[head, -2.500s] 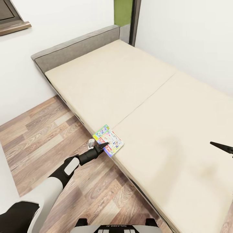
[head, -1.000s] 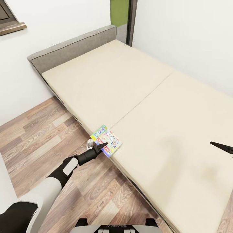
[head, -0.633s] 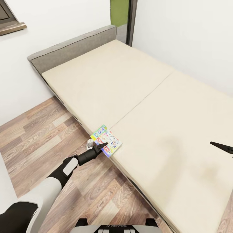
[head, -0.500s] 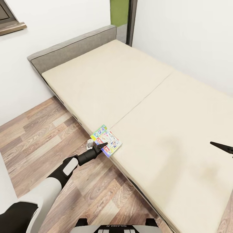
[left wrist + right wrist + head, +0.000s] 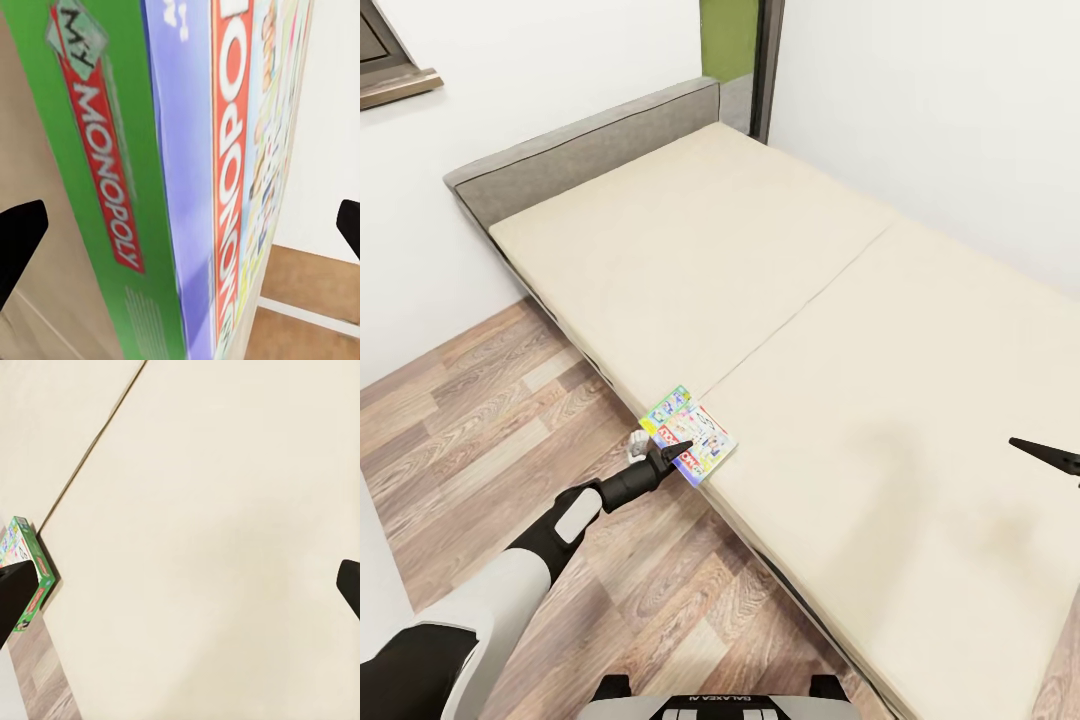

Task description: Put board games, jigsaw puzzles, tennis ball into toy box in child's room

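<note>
A Monopoly board game box (image 5: 697, 436), white and green with a red logo, lies at the near edge of the bed (image 5: 840, 330), slightly overhanging the floor. My left gripper (image 5: 672, 456) is at the box's floor-side edge and is open. In the left wrist view the box (image 5: 112, 150) is very close, and the gripper (image 5: 191, 217) has one finger wide of it on each side, neither touching. My right gripper (image 5: 1050, 458) hovers open over the bare mattress; its wrist view has the box (image 5: 34, 561) far off by the mattress seam.
The cream mattress has a seam (image 5: 810, 300) across its middle and a grey headboard (image 5: 580, 140) at the far end. Wood-plank floor (image 5: 480, 430) runs along the bed's left side. White walls stand behind and right, with a dark door frame (image 5: 765, 60) in the corner.
The whole view shifted slightly left at first, so the camera moved. Over the last second the arms and the Monopoly box have stayed still.
</note>
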Tool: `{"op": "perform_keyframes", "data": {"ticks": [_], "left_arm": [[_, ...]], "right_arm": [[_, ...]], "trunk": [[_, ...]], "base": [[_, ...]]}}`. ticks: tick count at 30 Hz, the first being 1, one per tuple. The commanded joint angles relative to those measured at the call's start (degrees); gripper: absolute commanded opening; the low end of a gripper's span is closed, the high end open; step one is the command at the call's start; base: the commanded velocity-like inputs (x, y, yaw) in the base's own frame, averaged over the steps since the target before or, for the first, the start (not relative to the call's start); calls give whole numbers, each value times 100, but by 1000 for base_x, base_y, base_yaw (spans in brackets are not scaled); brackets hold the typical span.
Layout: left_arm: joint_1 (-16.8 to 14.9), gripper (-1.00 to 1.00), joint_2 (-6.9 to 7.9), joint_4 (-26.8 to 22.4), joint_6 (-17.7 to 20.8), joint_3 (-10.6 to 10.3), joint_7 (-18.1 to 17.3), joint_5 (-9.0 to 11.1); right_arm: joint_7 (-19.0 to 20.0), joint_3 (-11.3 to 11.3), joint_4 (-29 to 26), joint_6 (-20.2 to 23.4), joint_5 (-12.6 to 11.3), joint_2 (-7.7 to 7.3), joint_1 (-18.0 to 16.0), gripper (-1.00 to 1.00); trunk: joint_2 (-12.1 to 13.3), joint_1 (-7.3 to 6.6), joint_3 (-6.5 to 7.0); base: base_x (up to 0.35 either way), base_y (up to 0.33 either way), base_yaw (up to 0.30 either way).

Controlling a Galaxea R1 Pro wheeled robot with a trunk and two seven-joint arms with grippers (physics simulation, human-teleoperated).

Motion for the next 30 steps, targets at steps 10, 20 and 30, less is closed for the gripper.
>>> {"op": "perform_keyframes", "data": {"ticks": [10, 20, 30], "left_arm": [[-3, 100, 6, -4, 28, -30, -9, 100], [2, 100, 8, -46, 21, -33, -50, 106], [9, 100, 12, -71, 18, -33, -185, 102]], "right_arm": [[25, -5, -1, 54, 7, 1, -4, 100], [25, -5, -1, 54, 7, 1, -4, 100], [25, -5, -1, 54, 7, 1, -4, 100]], "trunk": [[-2, 0, -2], [-2, 0, -2], [-2, 0, -2]], "base": [[0, 0, 0], [0, 0, 0], [0, 0, 0]]}}
